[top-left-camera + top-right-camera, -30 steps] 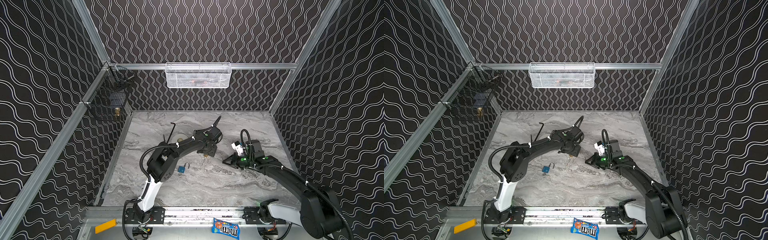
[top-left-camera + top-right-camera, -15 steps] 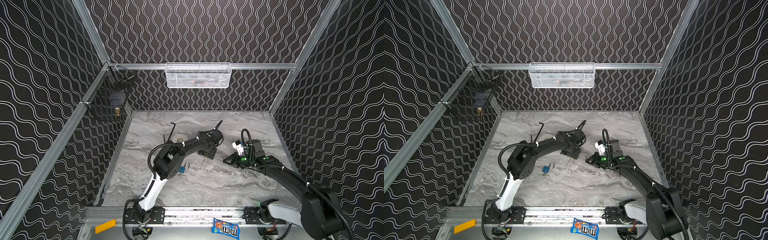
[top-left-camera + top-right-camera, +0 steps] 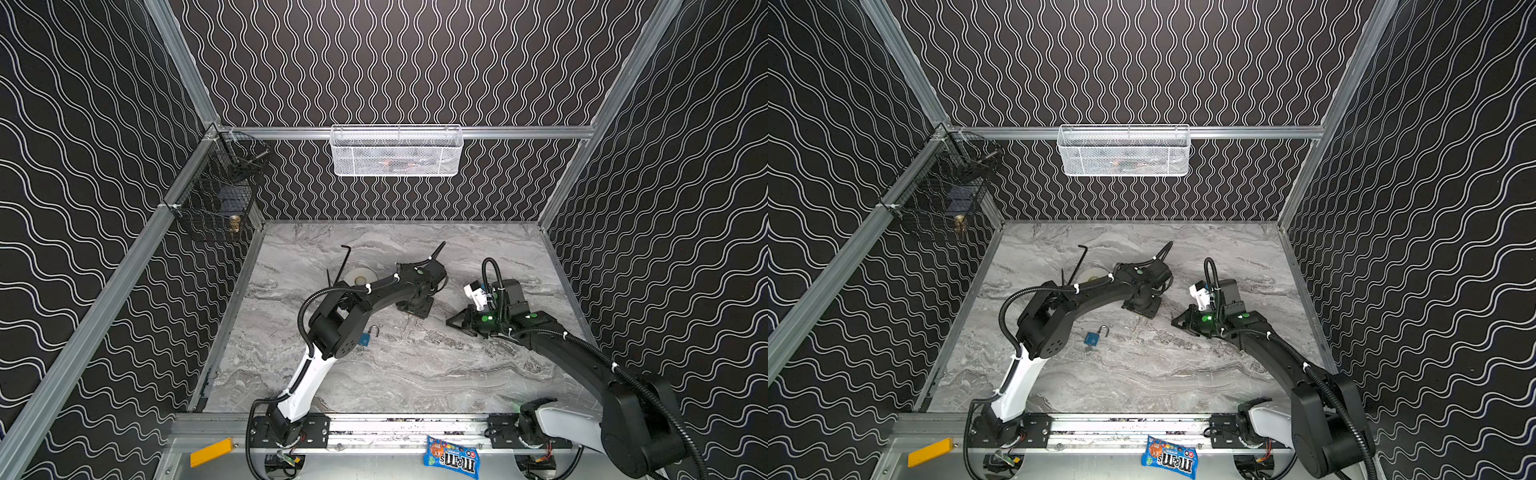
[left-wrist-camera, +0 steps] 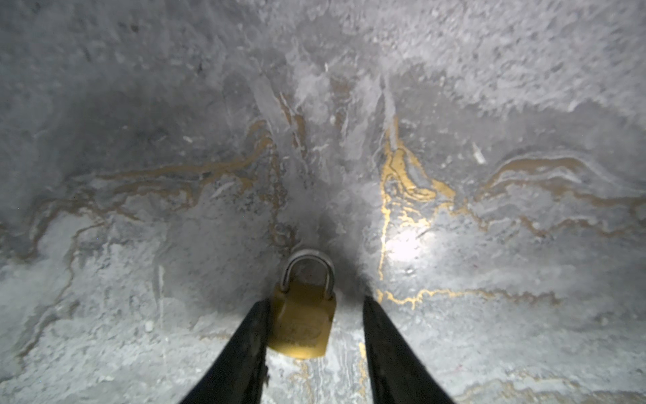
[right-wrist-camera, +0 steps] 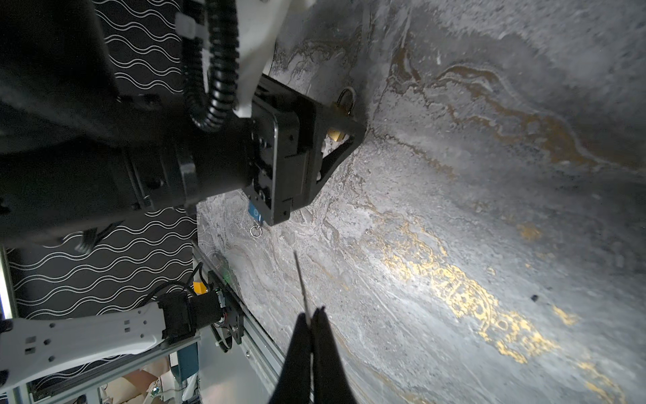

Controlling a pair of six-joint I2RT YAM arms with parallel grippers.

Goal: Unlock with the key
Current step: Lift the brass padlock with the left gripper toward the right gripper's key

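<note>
Setting: grey marbled tabletop (image 3: 415, 374) inside black walls (image 3: 104, 166) with white wavy lines; one white mesh basket (image 3: 397, 153) on the back rail, well beyond both pairs of my fingers. Both top views: my left gripper (image 3: 415, 309) is low over the marble and hides whatever it straddles. My right gripper (image 3: 453, 324) sits near it, tips aimed its way. One blue padlock (image 3: 1092, 337), its shackle swung open, lies to the left of my left fingers and a little nearer the front, beside that arm's elbow. Left wrist view: one brass padlock (image 4: 302, 321), shackle (image 4: 307, 269) shut, lies flat between my left fingers (image 4: 244, 349). Those fingers stand parted, one touching the side of the body, the other just beside it with a gap showing, so no grip yet. Right wrist view: my right fingers (image 5: 297, 349) are pinched together on the key (image 5: 302, 283), one thin blade seen edge-on, jutting ahead of the tips toward the brass padlock, which lies well ahead between the left fingers. Handling, by my judgement: the padlock is small, dense, rigid and smooth, apt to skate or pivot on the marble. I would take it across the two narrow sides of the body and leave clear the keyway end, which is hidden here. The key is light, stiff and thin, likely to swivel between pads; hold it squarely by the broad head.
</note>
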